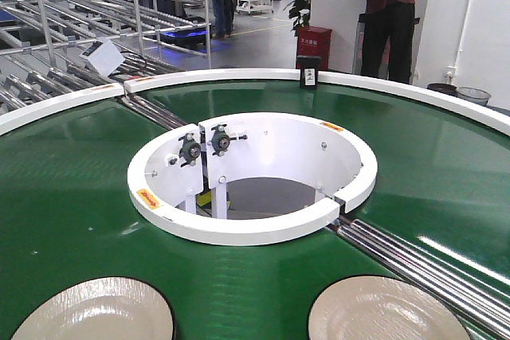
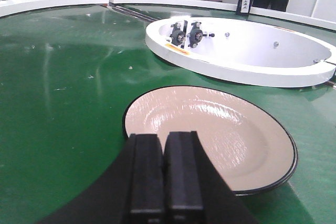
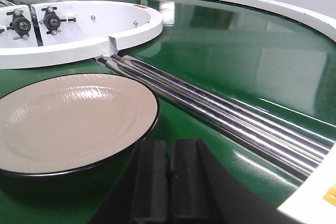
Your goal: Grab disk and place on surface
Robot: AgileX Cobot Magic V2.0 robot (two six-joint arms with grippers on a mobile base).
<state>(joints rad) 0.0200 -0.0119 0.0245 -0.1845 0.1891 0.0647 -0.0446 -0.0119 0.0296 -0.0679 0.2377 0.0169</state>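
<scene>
Disk [image 2: 210, 135] flat on green belt [image 2: 58, 108], 1 o'clock of left gripper [image 2: 164, 141] (pads together, right gripper [image 3: 169, 146] likewise); probably stiff, glazed, slippery, breakable; best pinched at near rim, 6 o'clock

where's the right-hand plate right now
Front view, bottom right: the cream plate lies flat on the green conveyor belt, just left of the steel rollers and near the white inner ring, ahead of the right pincer.

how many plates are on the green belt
2. One cream round black-rimmed plate lies on the green conveyor belt at lower left, the other at lower right beside the steel rollers. More could lie out of view.
</scene>
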